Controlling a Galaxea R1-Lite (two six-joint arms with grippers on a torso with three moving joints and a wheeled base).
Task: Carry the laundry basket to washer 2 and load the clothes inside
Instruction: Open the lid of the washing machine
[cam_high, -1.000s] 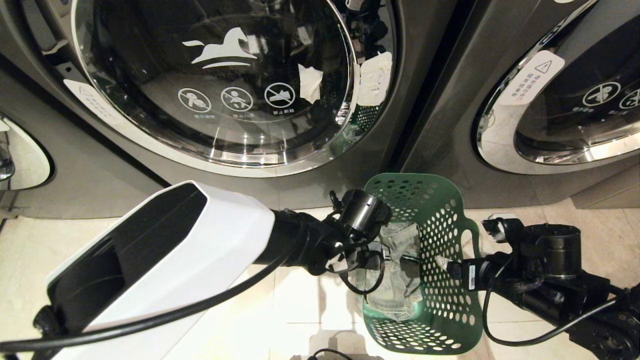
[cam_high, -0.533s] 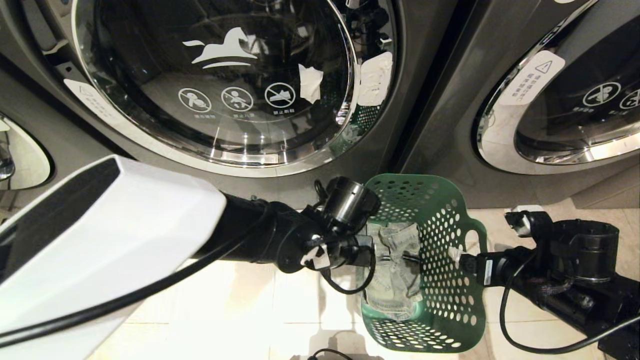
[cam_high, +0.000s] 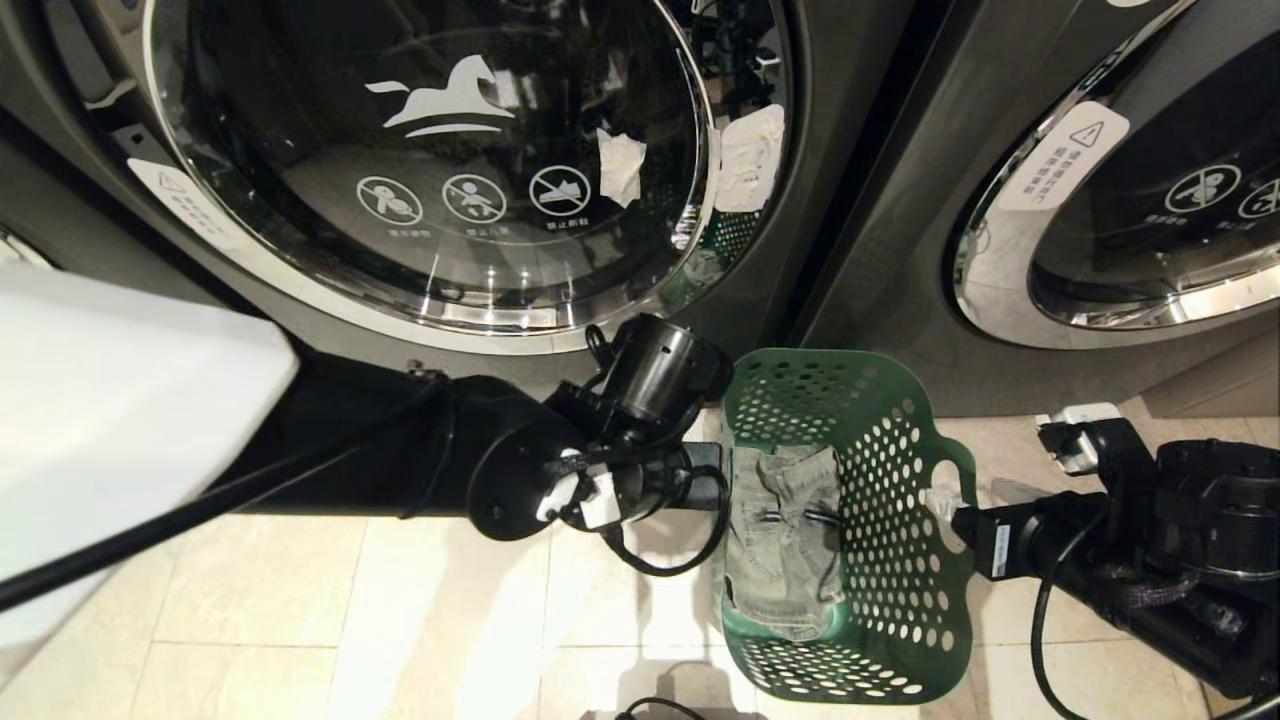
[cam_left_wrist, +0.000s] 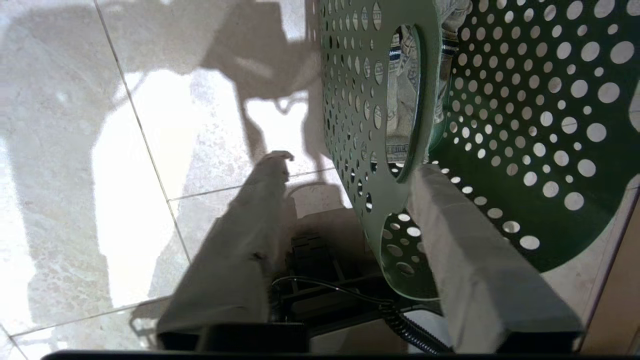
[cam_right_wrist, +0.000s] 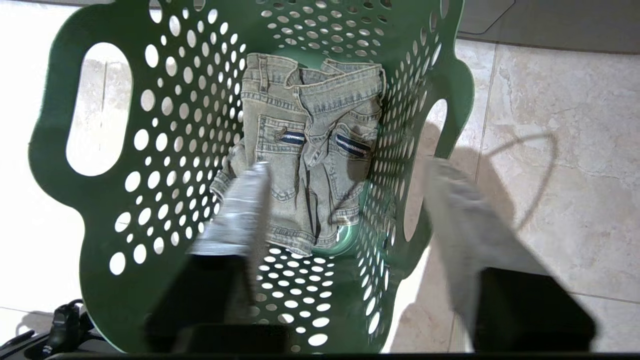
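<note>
A green plastic laundry basket (cam_high: 880, 520) stands on the tiled floor (cam_high: 400, 620) in front of two grey front-loading washers. Its long axis runs from the robot toward the machines, and its far end almost meets the gap between the left washer (cam_high: 440, 160) and the right washer (cam_high: 1120, 180). The open top faces up. The walls are pierced all over with round holes, and each long side has an oval handle slot below a raised rim.

Inside, on the bottom, lie crumpled faded denim shorts (cam_high: 785, 545) with two dark zip pockets.

The left pincer (cam_high: 712, 478) sits at the basket's left wall. The left wrist view shows what the head view cannot: its two padded fingers (cam_left_wrist: 465, 245) are apart and straddle the wall at the handle slot, one outside over the floor, one inside the basket. Whether they press on the plastic cannot be told.

The right pincer (cam_high: 962, 502) is at the basket's right handle. In the right wrist view its fingers (cam_right_wrist: 240, 210) are also spread across that wall, one above the shorts inside, the other outside over the floor, and no clamping is visible. That view and the head view show the shorts nearly whole.

Both washer doors are shut.
</note>
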